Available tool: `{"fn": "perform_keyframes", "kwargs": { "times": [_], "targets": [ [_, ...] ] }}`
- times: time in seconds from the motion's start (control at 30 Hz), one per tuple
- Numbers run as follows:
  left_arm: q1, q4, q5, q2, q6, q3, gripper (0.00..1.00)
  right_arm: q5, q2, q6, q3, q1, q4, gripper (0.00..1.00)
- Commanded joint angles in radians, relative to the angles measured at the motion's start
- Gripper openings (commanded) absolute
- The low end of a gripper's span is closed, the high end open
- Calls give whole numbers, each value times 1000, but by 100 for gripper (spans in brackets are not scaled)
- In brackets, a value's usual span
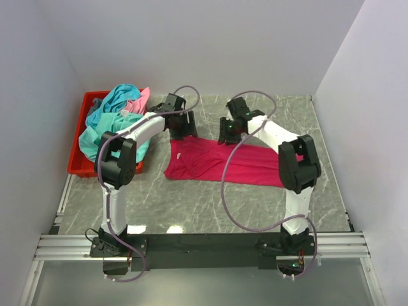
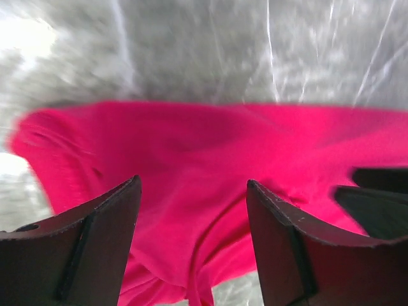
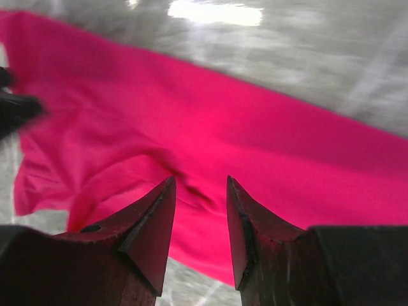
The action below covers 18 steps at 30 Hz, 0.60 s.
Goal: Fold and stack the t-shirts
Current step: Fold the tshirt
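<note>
A magenta-red t-shirt [image 1: 217, 162] lies as a long, partly folded strip across the middle of the table, also spread under both wrist cameras [image 2: 210, 146] [image 3: 255, 140]. My left gripper [image 1: 180, 127] hovers over the shirt's far left edge, jaws open and empty [image 2: 192, 180]. My right gripper [image 1: 228, 132] hangs over the far edge a little to the right, jaws apart with nothing between them [image 3: 200, 178]. Teal t-shirts [image 1: 118, 124] and a light pink one [image 1: 141, 99] are heaped at the left.
The heap sits in a red plastic bin [image 1: 80, 167] against the left wall. White walls close in the grey marbled table [image 1: 191, 204] at left, back and right. The black rail [image 1: 204, 242] with both arm bases runs along the near edge.
</note>
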Motion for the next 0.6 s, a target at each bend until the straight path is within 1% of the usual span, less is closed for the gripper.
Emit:
{"fn": "perform_keyframes", "kwargs": {
  "times": [0.0,0.1,0.2,0.3,0.37,0.57],
  "targets": [
    [2,50,84,6,-5,-29,72,-69,31,23,64,36,79,45],
    [2,27,78,42,-17,-34,72,-75,82,19,116,59,82,45],
    [2,-4,59,59,-19,-35,73,-57,158,-7,181,79,39,45],
    [2,-4,56,57,-19,-47,72,-22,188,-32,213,96,-4,45],
    [2,-1,58,54,-22,-57,72,9,183,-38,210,104,-27,45],
    [2,2,55,56,-26,-66,73,63,108,-43,120,105,-22,45]
  ]
}}
